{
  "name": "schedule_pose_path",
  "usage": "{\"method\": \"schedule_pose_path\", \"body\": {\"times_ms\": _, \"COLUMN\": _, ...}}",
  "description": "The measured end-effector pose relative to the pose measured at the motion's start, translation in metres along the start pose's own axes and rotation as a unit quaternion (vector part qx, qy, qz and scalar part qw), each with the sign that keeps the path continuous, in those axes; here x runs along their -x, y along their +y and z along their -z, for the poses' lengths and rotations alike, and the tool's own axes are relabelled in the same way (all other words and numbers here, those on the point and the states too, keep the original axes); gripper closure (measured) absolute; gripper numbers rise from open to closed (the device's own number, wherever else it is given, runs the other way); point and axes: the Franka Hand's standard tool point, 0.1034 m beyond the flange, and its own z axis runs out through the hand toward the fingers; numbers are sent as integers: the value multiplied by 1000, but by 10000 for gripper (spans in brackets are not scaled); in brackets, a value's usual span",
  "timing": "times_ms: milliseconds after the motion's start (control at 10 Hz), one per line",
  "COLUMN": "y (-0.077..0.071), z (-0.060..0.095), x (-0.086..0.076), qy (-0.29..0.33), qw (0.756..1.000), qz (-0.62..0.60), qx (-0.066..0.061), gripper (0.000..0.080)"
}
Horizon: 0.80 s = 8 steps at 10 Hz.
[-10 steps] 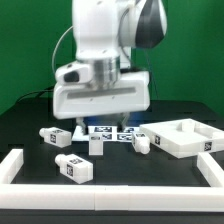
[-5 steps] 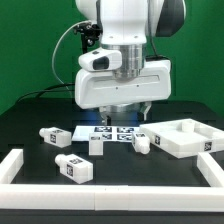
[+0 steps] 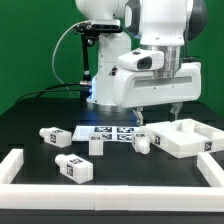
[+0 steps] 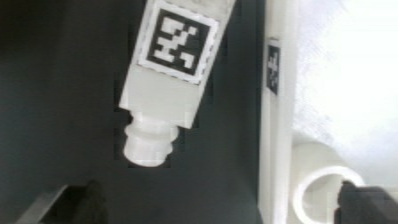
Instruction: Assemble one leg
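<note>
Several small white legs with tags lie on the black table: one [image 3: 55, 135] at the exterior view's left, one [image 3: 72, 168] in front, one [image 3: 97, 144] in the middle, and one [image 3: 143, 143] beside the big white panel [image 3: 186, 139]. My gripper [image 3: 159, 114] hangs open and empty above that last leg and the panel's near edge. In the wrist view a leg [image 4: 171, 75] lies beside the panel's rim [image 4: 276, 120]. My gripper [image 4: 214, 206] is wide open, one fingertip [image 4: 64, 205] over the table and the other over the panel's round hole [image 4: 334, 190].
The marker board [image 3: 112, 131] lies flat behind the middle legs. White rails [image 3: 12, 164] border the table at the front and on both sides. A green backdrop and cables stand behind the arm.
The arm has moved steadily to the exterior view's right, from above the marker board to above the panel's edge. The legs and the panel have not moved.
</note>
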Motion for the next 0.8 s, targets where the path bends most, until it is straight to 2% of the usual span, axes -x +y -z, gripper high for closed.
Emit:
{"method": "schedule_pose_path", "body": {"times_ms": 200, "y": -2, "z": -1, "x": -1, "qy": 3, "qw": 1000, "qz": -5, "qx": 1, "gripper": 150}}
{"method": "schedule_pose_path", "body": {"times_ms": 400, "y": -32, "z": -22, "x": -3, "qy": 16, "qw": 1000, "qz": -3, "qx": 1, "gripper": 150}}
{"method": "schedule_pose_path", "body": {"times_ms": 800, "y": -44, "z": -50, "x": 3, "qy": 12, "qw": 1000, "qz": 2, "qx": -4, "gripper": 150}}
